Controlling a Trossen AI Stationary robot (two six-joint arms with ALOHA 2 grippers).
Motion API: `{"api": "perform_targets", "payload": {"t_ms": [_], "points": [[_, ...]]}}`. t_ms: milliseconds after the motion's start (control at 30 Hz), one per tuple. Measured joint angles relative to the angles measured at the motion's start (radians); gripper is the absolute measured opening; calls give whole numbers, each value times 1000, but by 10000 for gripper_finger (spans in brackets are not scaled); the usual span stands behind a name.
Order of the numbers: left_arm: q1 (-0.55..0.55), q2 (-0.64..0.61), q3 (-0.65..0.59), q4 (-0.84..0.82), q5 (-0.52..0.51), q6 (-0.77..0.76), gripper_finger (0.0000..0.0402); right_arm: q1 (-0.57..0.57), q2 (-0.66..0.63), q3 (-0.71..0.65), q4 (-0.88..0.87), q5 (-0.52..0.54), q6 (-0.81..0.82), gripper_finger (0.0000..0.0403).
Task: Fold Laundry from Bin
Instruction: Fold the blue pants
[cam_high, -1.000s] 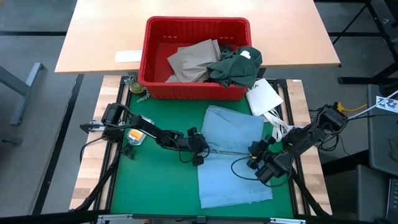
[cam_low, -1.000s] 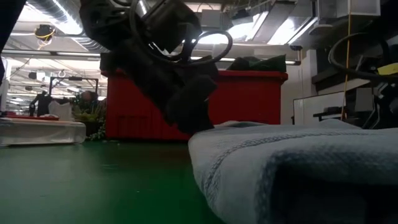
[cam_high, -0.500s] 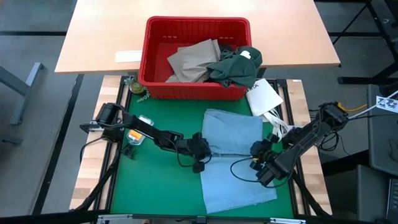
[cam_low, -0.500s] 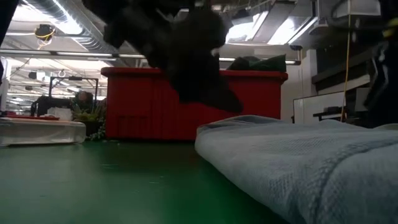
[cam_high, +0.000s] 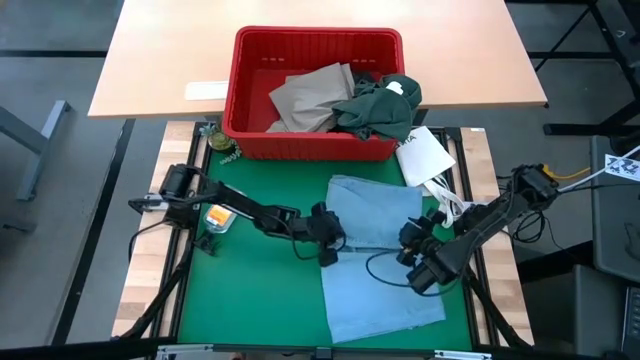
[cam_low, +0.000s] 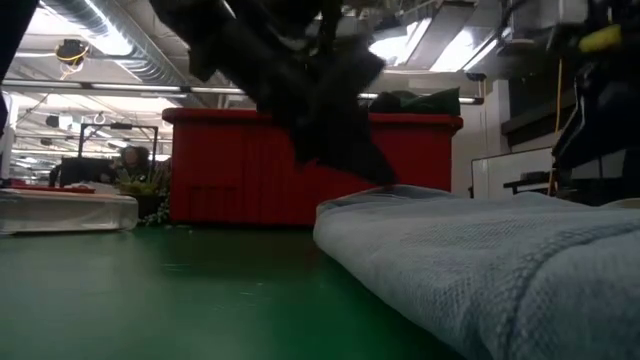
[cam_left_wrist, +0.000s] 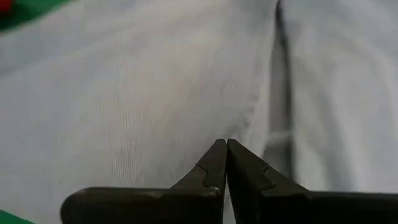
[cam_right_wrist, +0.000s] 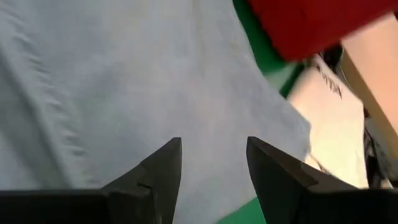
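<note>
Left gripper (cam_high: 333, 243) jaws closed over light blue garment (cam_high: 380, 265), right gripper (cam_high: 412, 252) jaws parted, empty, no legible writing

A green mat (cam_high: 255, 290) covers the near work surface, framed by pale wooden boards (cam_high: 140, 290). On it lies a light blue garment (cam_high: 380, 255), spread flat towards the right. A red bin (cam_high: 315, 95) sits at the far edge, spanning onto a tan tabletop (cam_high: 160, 60) beyond. A white packet (cam_high: 425, 155) lies right of the bin, and a white slip (cam_high: 205, 90) left of it.
</note>
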Motion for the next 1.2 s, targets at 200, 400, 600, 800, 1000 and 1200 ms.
{"api": "perform_targets", "payload": {"t_ms": [200,400,600,800,1000,1200], "points": [[-13,88,0,-20,39,-47,7,-88,0,-128,79,-201,3,182],[-43,114,4,-10,38,-51,7,-113,-3,-237,257,-291,-24,182],[-79,86,1,-49,87,-89,6,-112,-5,-186,247,-317,-47,182],[-117,49,-3,-92,158,-135,2,-110,-5,-40,179,-334,-192,182],[-141,-31,-3,-91,163,-126,2,-113,-5,107,70,-202,-280,182],[-121,-104,-3,-87,81,-37,2,-130,-5,158,10,-47,-334,182]]}}
